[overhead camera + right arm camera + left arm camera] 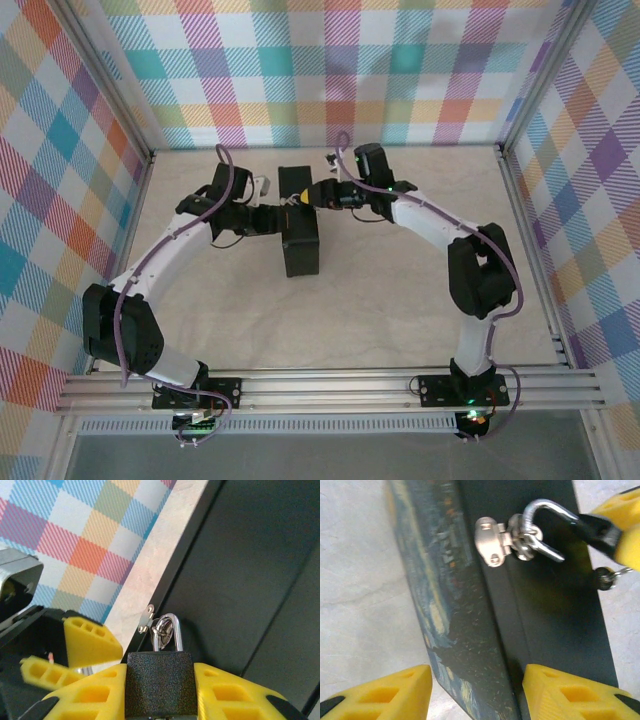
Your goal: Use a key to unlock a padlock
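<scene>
Mid-table, toward the back wall: black-sided box with a Starry Night print, both arms converged on its far end, left arm coming in from the left and right arm from the right

Status of right gripper: yellow fingers pinch the padlock by the flat sides of its dark textured body, one finger each side, body squarely between them. Silvery shackle is open, one leg running down to the body and the other ending free outside it, and is threaded through the staple of a small silver hasp on the box's edge. So the padlock hangs off the box there: shackle end at the hasp, body pointing back into the right gripper

Status of left gripper: fingers spread, nothing pinched between them. In its own wrist view the tips sit either side of the box's corner edge, printed face toward one, black side toward the other. Can't tell whether either one touches the box. Right wrist view shows the same two fingers apart, just left of the padlock, not on it

Small dark item with a silvery wire loop sits just beside the held padlock, over the black side of the box. Too small to tell what it is
</scene>
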### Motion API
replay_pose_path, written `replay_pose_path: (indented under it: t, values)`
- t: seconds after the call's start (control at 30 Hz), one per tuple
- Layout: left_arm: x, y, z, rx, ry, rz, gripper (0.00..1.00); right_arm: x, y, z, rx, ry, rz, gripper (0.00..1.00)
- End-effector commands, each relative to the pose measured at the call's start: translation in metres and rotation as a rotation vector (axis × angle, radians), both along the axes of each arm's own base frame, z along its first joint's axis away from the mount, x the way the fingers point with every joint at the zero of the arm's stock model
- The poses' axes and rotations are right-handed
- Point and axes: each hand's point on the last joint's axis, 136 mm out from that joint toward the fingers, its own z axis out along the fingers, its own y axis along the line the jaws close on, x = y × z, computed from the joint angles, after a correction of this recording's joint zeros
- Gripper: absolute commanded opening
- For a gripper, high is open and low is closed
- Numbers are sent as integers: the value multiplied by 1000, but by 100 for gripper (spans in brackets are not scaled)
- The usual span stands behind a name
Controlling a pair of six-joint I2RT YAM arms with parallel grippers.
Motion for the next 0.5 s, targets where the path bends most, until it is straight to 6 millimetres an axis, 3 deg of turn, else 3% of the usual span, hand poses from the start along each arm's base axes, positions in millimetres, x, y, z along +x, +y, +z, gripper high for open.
replay_pose_path:
  t: [0.0, 0.13, 0.37, 0.47]
  values:
    - [-17, -18, -4, -65, 57, -72, 50, -1, 16, 39, -27, -114, -85, 9]
    - [-14, -19, -10, -51, 64, -83, 49, 6, 17, 31, -92, -129, -178, 9]
    - [-8, -25, -13, -79, 65, -79, 44, 27, 26, 26, -41, -53, -325, 10]
    - [-7, -22, -1, -89, 33, -67, 45, 38, 26, 23, -21, -35, -381, 10]
